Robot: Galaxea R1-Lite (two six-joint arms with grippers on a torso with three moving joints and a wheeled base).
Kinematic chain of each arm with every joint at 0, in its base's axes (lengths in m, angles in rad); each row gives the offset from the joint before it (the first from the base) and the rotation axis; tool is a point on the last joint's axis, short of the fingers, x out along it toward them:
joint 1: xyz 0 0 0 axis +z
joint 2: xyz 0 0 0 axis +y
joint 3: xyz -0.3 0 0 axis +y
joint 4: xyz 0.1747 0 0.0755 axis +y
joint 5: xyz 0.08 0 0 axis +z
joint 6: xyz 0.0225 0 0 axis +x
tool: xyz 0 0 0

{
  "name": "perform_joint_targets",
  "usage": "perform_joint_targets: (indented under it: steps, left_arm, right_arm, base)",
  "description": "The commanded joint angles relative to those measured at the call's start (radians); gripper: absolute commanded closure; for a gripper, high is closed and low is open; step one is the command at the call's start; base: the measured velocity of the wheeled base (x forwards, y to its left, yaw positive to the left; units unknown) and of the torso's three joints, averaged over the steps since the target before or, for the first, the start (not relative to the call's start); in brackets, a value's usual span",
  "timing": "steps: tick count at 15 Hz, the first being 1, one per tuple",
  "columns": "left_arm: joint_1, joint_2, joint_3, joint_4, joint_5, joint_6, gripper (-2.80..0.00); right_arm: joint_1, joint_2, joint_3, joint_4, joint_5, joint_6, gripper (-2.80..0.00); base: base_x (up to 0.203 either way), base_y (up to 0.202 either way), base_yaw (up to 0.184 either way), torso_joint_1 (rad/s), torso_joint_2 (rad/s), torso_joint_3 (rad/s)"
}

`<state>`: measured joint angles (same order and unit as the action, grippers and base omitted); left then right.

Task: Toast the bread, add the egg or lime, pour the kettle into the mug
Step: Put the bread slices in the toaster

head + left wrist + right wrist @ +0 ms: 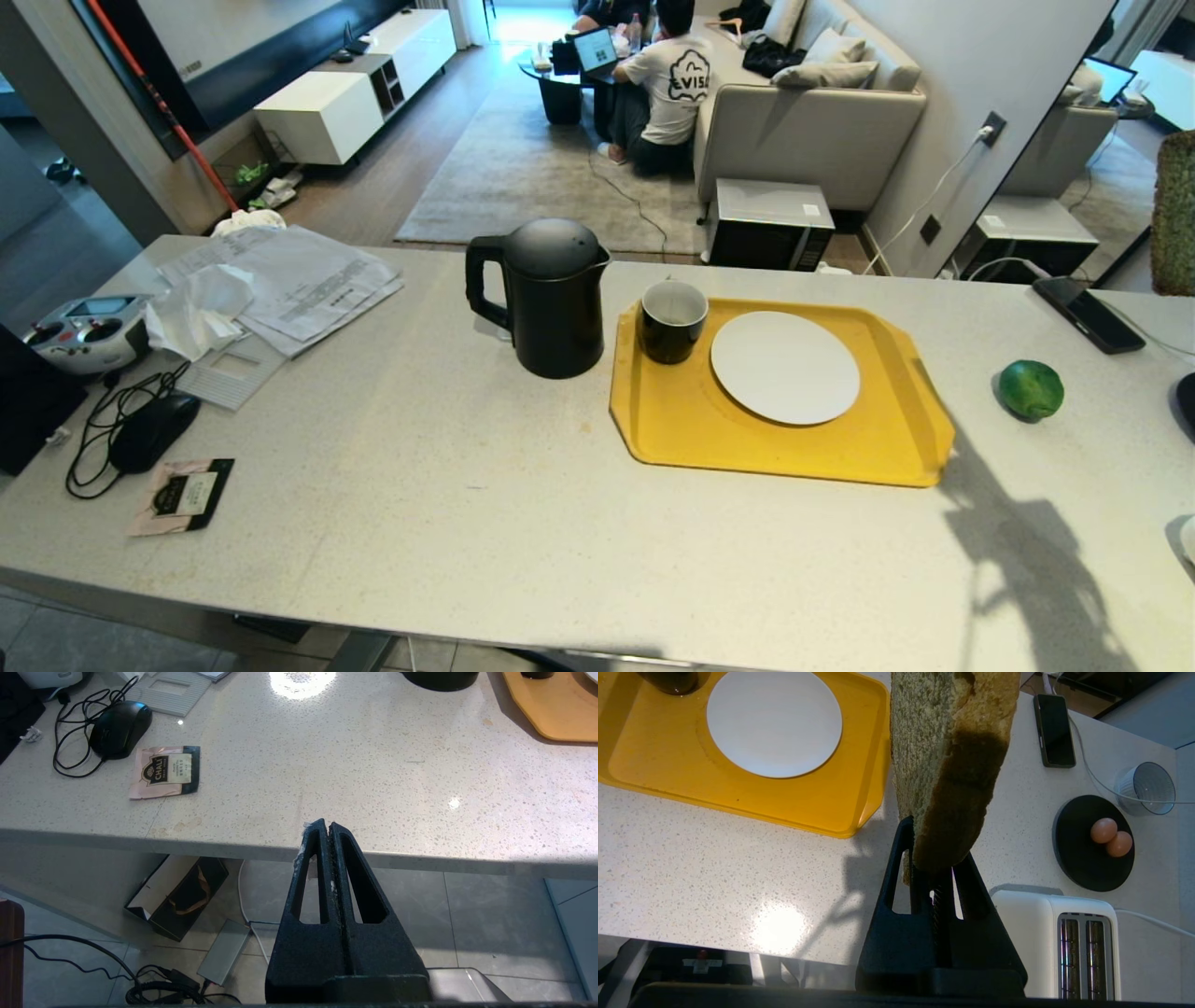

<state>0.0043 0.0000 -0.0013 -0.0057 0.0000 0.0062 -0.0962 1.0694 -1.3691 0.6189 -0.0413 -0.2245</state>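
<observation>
Right gripper [934, 868] clamped on bread [945, 765], held on edge above counter [714, 868], suited to toaster [1069, 942] slots | left gripper [327, 828] closed, parked off front edge | 2 eggs [1111, 837] on black dish [1078, 858] beside toaster.

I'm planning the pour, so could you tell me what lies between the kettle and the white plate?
Only the mug, standing on the yellow tray beside the kettle and plate, in the head view.

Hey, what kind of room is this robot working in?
Likely an open-plan home: a kitchen counter holding a kettle and a toaster, facing a living area with a sofa.
</observation>
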Motion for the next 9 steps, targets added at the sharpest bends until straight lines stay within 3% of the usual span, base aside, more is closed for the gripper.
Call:
perform_joint_targets:
  steps: [1, 9]
  left_arm:
    - [0.000, 0.002, 0.000, 0.000, 0.000, 0.000, 0.00]
    - [0.000, 0.002, 0.000, 0.000, 0.000, 0.000, 0.00]
  right_arm:
    - [0.000, 0.001, -0.001, 0.001, 0.000, -0.009, 0.00]
    - [-0.010, -0.006, 0.001, -0.001, 0.000, -0.012, 0.00]
  base:
    - [0.000, 0.000, 0.000, 0.088, -0.16, -0.075]
    - [0.000, 0.000, 0.000, 0.077, -0.15, -0.067]
